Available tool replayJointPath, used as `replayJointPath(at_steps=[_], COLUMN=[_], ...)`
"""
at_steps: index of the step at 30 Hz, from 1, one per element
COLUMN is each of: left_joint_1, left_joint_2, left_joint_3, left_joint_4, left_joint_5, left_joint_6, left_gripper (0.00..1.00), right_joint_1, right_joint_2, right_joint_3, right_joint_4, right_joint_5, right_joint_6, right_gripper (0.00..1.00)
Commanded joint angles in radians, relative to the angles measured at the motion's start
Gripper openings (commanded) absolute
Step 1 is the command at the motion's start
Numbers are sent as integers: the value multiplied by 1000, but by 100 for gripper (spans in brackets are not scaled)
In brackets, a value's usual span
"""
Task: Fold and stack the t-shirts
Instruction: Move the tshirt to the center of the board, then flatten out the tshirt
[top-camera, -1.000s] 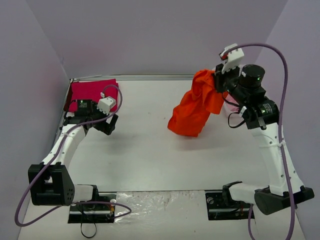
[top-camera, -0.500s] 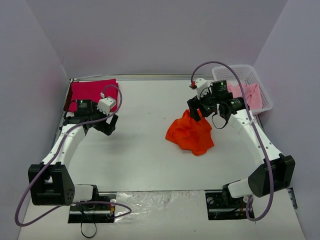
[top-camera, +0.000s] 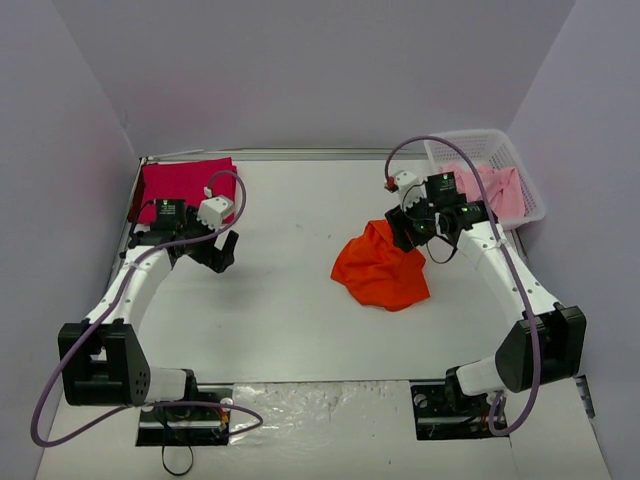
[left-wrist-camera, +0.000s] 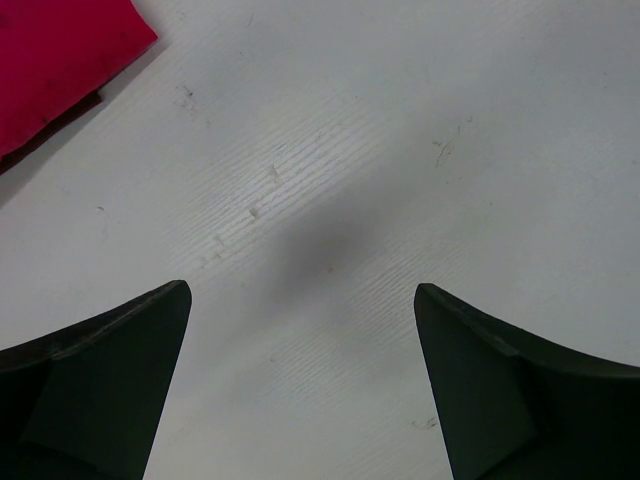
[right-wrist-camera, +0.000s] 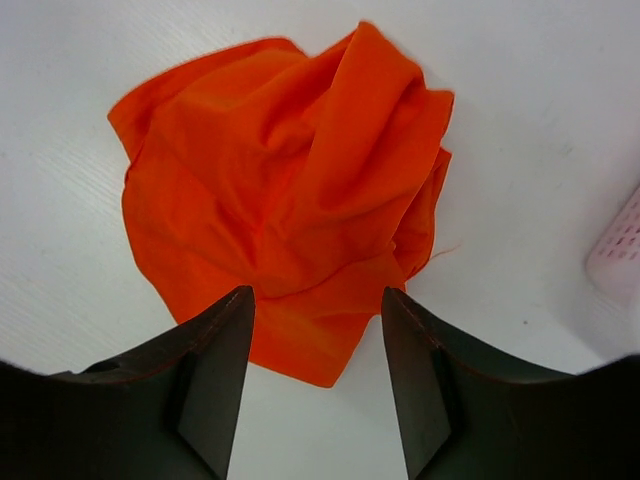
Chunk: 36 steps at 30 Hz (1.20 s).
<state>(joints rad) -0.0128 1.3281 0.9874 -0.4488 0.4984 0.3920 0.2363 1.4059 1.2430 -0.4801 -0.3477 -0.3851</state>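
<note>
White tabletop (top-camera: 290, 320), lavender walls (top-camera: 300, 70); lattice basket (top-camera: 470, 136) far right holds pale pink t-shirt (top-camera: 505, 190). Orange t-shirt (top-camera: 385, 270) lies crumpled centre-right, magenta-red t-shirt (top-camera: 185, 180) folded far-left. Over the orange one the right gripper (right-wrist-camera: 317, 292) is spread; left gripper (left-wrist-camera: 300, 288) spread over bare tabletop.

Even, diffuse light falls from overhead, and the white counter (top-camera: 300, 320) reads bright without glare. A soft, round shadow lies on it just ahead of the left claw (left-wrist-camera: 300, 290). Ahead of the right claw (right-wrist-camera: 317, 292), the orange shirt (right-wrist-camera: 290, 190) is sharp and saturated, with gentle shading in its folds. In their own wrist views both claws look dark and slightly soft. Behind them, a clear sheet (top-camera: 320, 400) glints faintly.
</note>
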Motion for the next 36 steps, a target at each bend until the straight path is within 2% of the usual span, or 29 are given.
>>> replayJointPath(at_steps=[1,8,18,21,22,27,31,36], left_joint_1=[1,-22,-58,-65,-73,-102,-154,-223], left_joint_2=[-3,20,46,59,62,77,128,245], left_joint_3=[57,71,79,82,83,94,160,299], left_joint_4=[-31,-48,-54,-54,-57,-53,-71,-125], left_joint_5=[46,66,51,46,46,31,34,170], left_joint_6=[19,24,34,38,38,36,38,41], left_gripper=[94,94,94,95,94,94,94,94], right_joint_1=[1,-2,-5,-5,-5,-5,-6,-22], right_joint_2=[24,105,209,231,234,188,110,35], right_joint_3=[-53,-137,-139,-136,-136,-134,-117,-106], right_joint_4=[-29,-15,52,63,63,60,31,-3], right_joint_5=[55,79,133,147,154,154,174,122], right_joint_6=[-6,-9,5,5,5,15,22,25], right_gripper=[49,46,45,15,0,0,0,0])
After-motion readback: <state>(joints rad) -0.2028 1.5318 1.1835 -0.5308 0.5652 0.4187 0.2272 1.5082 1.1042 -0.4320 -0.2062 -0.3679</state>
